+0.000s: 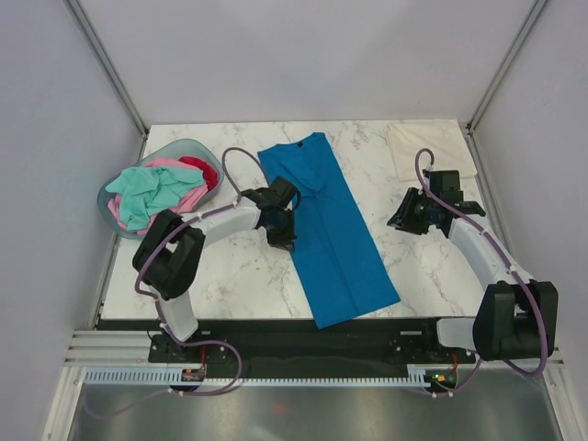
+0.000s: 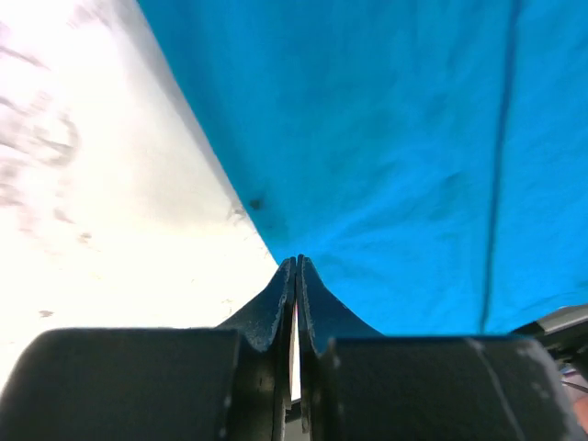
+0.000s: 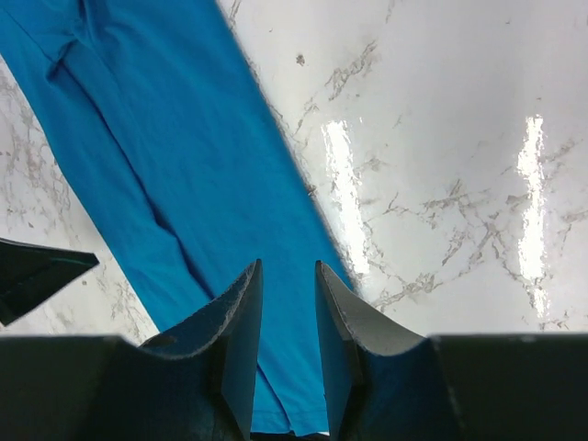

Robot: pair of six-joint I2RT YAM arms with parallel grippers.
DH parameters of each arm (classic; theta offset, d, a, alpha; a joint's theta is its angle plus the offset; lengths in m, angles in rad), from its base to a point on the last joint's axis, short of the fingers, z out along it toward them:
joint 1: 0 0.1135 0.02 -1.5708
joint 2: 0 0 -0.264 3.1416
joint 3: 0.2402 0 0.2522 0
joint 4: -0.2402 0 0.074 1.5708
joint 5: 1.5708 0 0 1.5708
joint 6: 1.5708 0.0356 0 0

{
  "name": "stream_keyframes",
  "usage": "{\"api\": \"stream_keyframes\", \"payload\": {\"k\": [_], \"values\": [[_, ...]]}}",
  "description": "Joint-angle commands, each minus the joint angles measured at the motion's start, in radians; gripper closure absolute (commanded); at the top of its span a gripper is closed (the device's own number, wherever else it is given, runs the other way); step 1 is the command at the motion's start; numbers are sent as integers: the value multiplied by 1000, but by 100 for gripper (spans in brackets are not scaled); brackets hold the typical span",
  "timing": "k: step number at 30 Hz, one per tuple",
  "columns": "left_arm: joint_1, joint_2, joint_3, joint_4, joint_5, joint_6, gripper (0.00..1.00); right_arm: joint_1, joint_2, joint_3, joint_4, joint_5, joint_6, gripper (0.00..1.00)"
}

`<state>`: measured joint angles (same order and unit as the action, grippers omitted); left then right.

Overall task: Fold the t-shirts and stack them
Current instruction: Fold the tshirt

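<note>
The bright blue t-shirt (image 1: 333, 234) lies flat as a long narrow strip, running from the back middle of the table to the front. My left gripper (image 1: 282, 241) is shut and sits low at the strip's left edge. In the left wrist view its tips (image 2: 296, 261) meet right at the cloth's edge (image 2: 386, 156), with no cloth visible between them. My right gripper (image 1: 402, 219) is open and empty, off the strip's right side. In the right wrist view (image 3: 287, 268) the blue shirt (image 3: 175, 156) shows past its fingers. A folded cream t-shirt (image 1: 432, 147) lies at the back right.
A pale blue-grey oval basket (image 1: 110, 209) at the back left holds mint green (image 1: 147, 188), pink (image 1: 175, 165) and red (image 1: 204, 170) shirts. White walls and metal posts enclose the marble table (image 1: 239, 276). The left gripper's dark tip (image 3: 37, 276) shows in the right wrist view.
</note>
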<state>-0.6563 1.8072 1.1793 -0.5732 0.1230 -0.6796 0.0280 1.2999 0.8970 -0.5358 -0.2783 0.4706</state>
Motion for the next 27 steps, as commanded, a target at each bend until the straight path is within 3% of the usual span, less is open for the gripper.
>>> {"api": "stream_keyframes", "payload": {"k": [1,6,8,13,20,27], "values": [[52,-72,120,-57,-2,71,92,0,-22,-3,62,-45,2,62],[178,-14,267,-77,6,146,91,1,-40,-27,91,-58,14,62],[240,26,311,-76,9,169,97,4,-51,-47,115,-64,31,62],[351,217,520,-79,79,206,98,16,-54,-60,135,-73,60,62],[368,432,788,-85,76,200,98,26,-68,-10,132,-68,76,61],[371,581,913,-85,72,195,98,35,-64,48,129,-50,80,61]]}}
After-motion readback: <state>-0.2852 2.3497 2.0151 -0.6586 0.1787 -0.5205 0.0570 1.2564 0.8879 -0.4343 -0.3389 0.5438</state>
